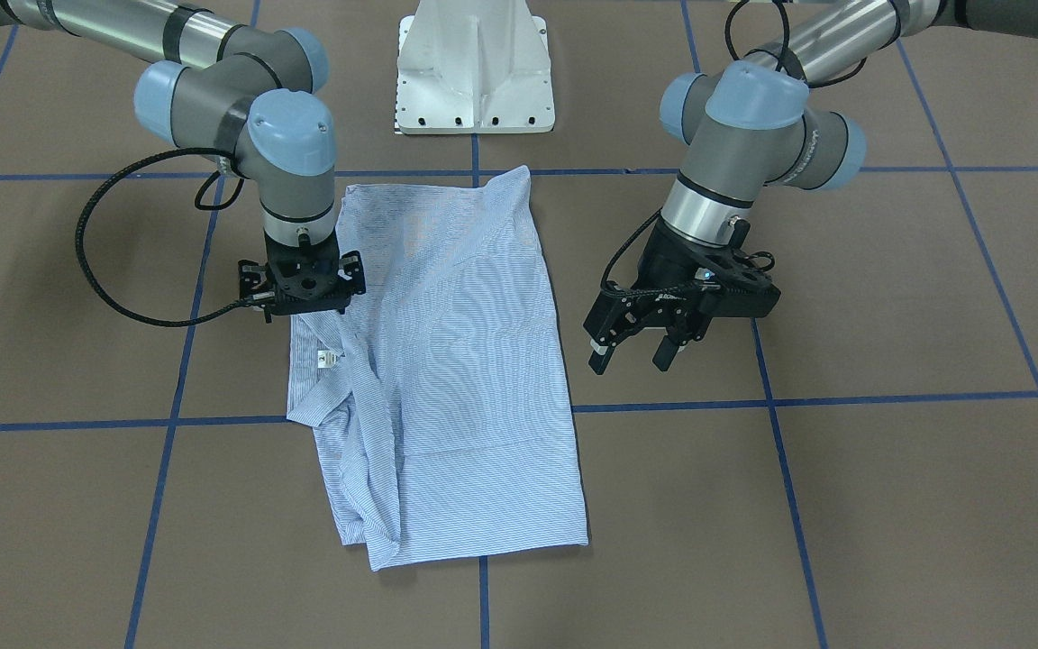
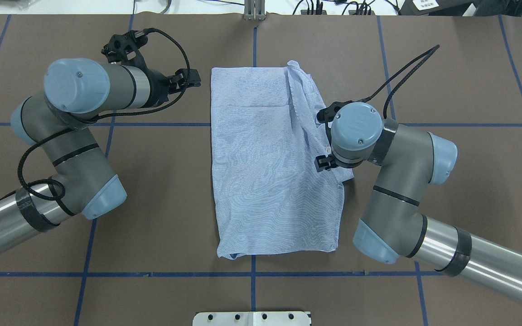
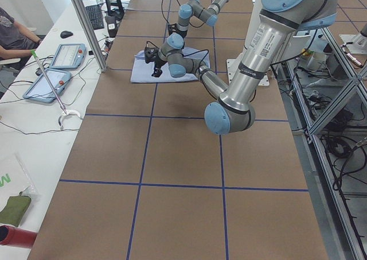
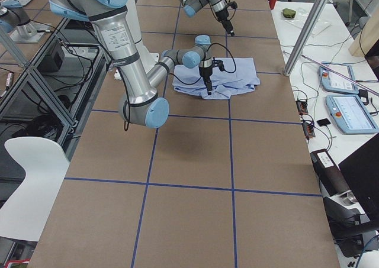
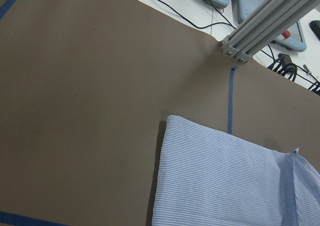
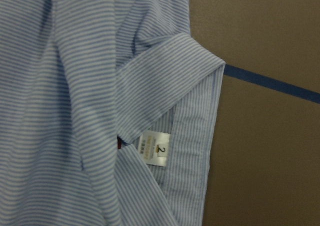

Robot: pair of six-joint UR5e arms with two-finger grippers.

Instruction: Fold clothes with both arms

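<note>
The light blue striped shirt (image 1: 465, 361) lies folded lengthwise into a long rectangle in the middle of the table (image 2: 265, 172). Its collar and white neck label (image 1: 327, 359) lie at the edge on my right arm's side, and both fill the right wrist view (image 6: 156, 148). My right gripper (image 1: 303, 288) points straight down over that collar edge; its fingers are open. My left gripper (image 1: 632, 361) hangs tilted above bare table beside the shirt's opposite edge, open and with nothing in it (image 2: 187, 80). The left wrist view shows a shirt corner (image 5: 225, 181).
The brown table (image 1: 888, 505) is crossed by blue tape lines. The white pedestal base (image 1: 474, 72) stands just behind the shirt. An aluminium post (image 5: 265, 21) and side benches with tablets (image 4: 349, 108) border the table; a seated person (image 3: 11, 36) is at one bench.
</note>
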